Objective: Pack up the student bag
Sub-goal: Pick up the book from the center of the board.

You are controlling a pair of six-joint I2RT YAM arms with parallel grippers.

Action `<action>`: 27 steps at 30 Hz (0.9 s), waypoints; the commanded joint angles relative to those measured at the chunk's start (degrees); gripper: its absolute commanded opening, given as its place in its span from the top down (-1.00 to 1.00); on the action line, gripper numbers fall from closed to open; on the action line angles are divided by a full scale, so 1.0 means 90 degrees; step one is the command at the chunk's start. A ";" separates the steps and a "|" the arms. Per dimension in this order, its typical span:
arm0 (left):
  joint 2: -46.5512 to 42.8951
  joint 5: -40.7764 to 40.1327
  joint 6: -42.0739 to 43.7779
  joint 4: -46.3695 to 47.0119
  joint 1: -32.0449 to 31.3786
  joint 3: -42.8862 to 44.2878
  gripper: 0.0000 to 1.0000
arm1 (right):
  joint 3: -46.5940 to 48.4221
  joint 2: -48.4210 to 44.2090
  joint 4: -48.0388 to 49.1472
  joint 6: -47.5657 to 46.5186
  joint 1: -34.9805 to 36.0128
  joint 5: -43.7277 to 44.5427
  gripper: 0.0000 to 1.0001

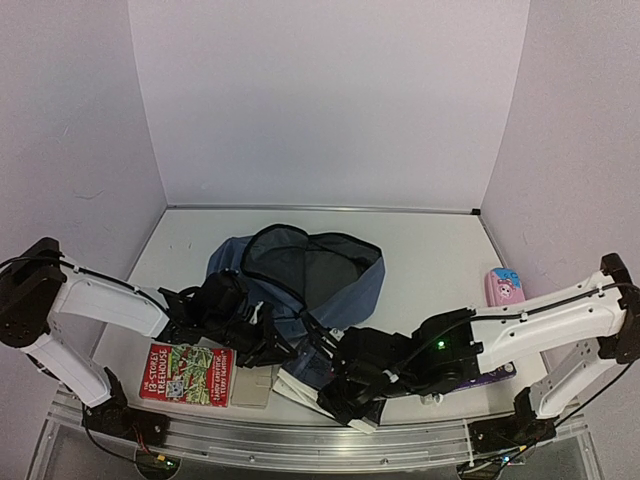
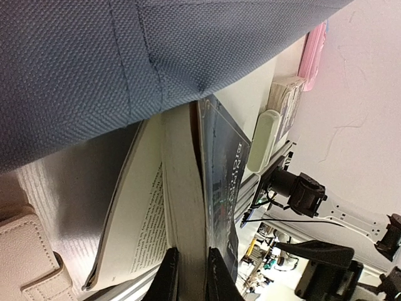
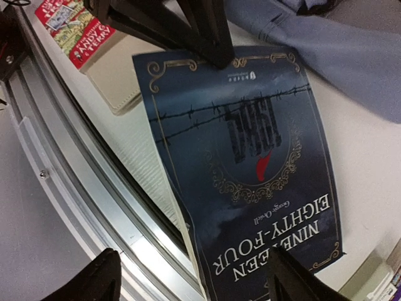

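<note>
Coarse woven cloth student bag (image 2: 94,63), glossy-covered paper book (image 3: 250,175), smooth metal rail (image 3: 94,207).

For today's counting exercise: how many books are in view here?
3: the red Treehouse book at front left; Nineteen Eighty-Four, mid-front beside it; a purple-edged book under the right arm. More may be hidden beneath that arm.

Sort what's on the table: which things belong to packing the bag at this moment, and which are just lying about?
In the job now:
- student bag, open
- Nineteen Eighty-Four book, pinched by the left gripper
- right gripper, open, facing that book

Lying about, though probably to be packed later:
- red Treehouse book
- beige case
- pink pencil case
</note>
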 commanded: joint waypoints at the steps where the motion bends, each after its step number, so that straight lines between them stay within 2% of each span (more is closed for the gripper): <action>1: -0.0415 0.0590 0.0863 -0.0345 -0.0215 0.0501 0.99 | 0.0115 -0.0715 0.0195 0.0250 0.0028 0.0561 -0.83; 3: -0.0605 0.0583 0.1264 -0.0569 -0.0261 0.0583 1.00 | 0.0199 -0.0881 0.0195 0.0316 0.0026 0.0711 -0.96; 7: -0.1147 0.0561 0.1757 -0.0929 -0.0283 0.0641 0.99 | 0.0300 -0.1065 0.0198 0.0322 -0.0090 0.0796 -0.97; 12: -0.1813 0.0485 0.2112 -0.1079 -0.0329 0.0574 1.00 | 0.0131 -0.1383 0.0546 0.0242 -0.0630 0.0172 -0.97; 17: -0.2406 0.0293 0.2858 -0.1543 -0.0331 0.0739 1.00 | -0.0405 -0.2038 0.1463 -0.0090 -0.1637 -0.1464 -0.97; 22: -0.2539 0.0303 0.3658 -0.2197 -0.0331 0.1280 1.00 | -0.1024 -0.2188 0.2135 -0.0578 -0.2536 -0.3155 -0.96; 27: -0.2552 0.0495 0.3960 -0.2325 -0.0331 0.1536 1.00 | -0.1700 -0.2084 0.3106 -0.0570 -0.2845 -0.4198 -0.97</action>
